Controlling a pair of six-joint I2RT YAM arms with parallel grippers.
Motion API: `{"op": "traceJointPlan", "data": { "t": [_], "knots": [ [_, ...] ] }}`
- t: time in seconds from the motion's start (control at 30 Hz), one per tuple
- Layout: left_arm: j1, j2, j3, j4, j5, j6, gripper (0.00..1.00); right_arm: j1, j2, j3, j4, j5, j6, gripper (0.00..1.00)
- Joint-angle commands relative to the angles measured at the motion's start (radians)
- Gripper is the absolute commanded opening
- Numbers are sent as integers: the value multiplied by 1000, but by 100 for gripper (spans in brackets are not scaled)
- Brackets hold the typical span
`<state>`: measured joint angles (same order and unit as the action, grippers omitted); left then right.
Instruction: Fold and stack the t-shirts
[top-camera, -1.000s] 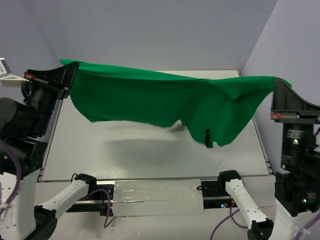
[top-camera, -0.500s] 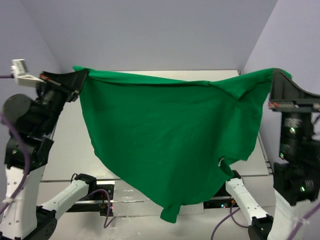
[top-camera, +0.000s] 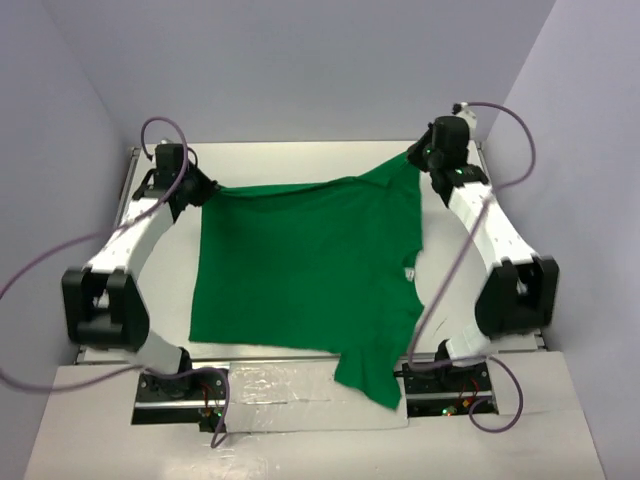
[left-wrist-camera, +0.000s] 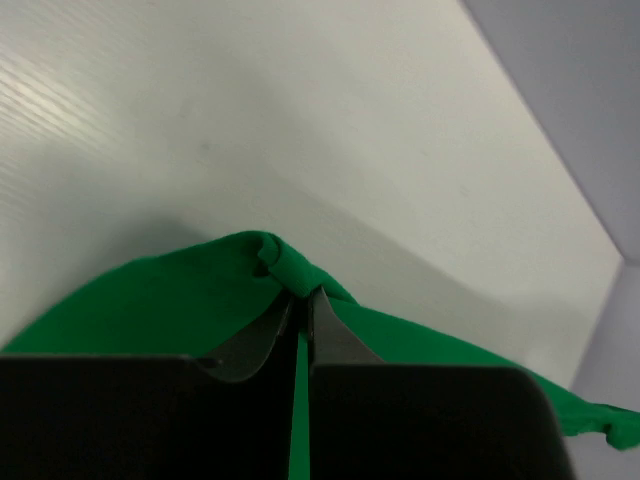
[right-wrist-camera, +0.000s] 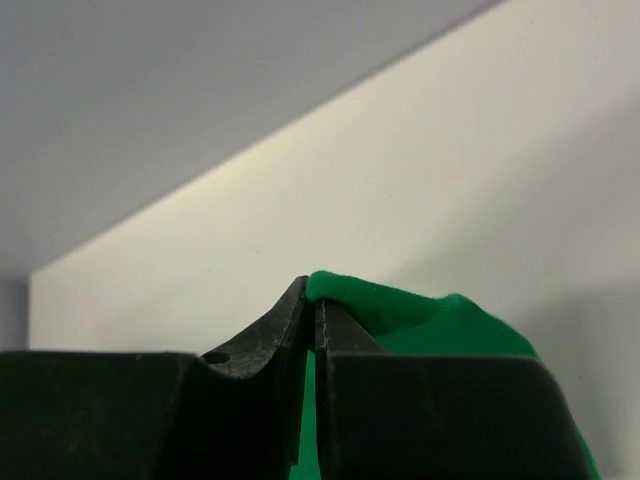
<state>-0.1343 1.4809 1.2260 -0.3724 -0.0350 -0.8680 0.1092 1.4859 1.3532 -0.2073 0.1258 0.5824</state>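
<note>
The bright-green t-shirt (top-camera: 300, 270) lies spread over the white table (top-camera: 300, 160), its far edge held up between the two grippers. One part hangs over the table's near edge at the right (top-camera: 365, 375). My left gripper (top-camera: 208, 188) is shut on the shirt's far left corner; the left wrist view shows the cloth (left-wrist-camera: 270, 260) bunched at the closed fingertips (left-wrist-camera: 300, 298). My right gripper (top-camera: 415, 160) is shut on the far right corner; the right wrist view shows green cloth (right-wrist-camera: 400, 305) pinched at the closed tips (right-wrist-camera: 316, 300).
Grey walls stand close behind and on both sides of the table. Purple cables (top-camera: 500, 110) loop from both arms. The arm bases sit on a rail (top-camera: 300, 385) at the near edge.
Both arms have reached out and down to the far side of the table. The shirt, which hung in the air between the raised grippers, now lies spread on the table.
</note>
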Motion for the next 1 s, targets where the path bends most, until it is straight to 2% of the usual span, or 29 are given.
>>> {"op": "traceJointPlan", "data": {
  "t": [0.0, 0.07, 0.2, 0.4, 0.47, 0.63, 0.8, 0.97],
  "knots": [
    [84, 209, 121, 102, 35, 36, 10, 0, 226, 188, 119, -41, -2, 9],
    [104, 304, 184, 101, 49, 38, 10, 1, 375, 289, 123, -62, 16, 9],
    [131, 450, 274, 92, 80, 37, 10, 5, 572, 449, 138, -109, 79, 9],
    [201, 601, 476, 26, 132, 61, 10, 19, 679, 515, 178, -121, 136, 9],
    [211, 616, 508, 18, 148, 64, 10, 23, 663, 488, 188, -123, 142, 9],
    [224, 680, 592, -44, 191, 99, 10, 36, 494, 223, 265, -146, 180, 9],
    [225, 657, 531, -12, 202, 99, 10, 48, 319, -31, 321, -143, 191, 9],
    [225, 622, 493, -19, 189, 118, 10, 80, 196, -178, 282, -130, 159, 9]
  ]
}}
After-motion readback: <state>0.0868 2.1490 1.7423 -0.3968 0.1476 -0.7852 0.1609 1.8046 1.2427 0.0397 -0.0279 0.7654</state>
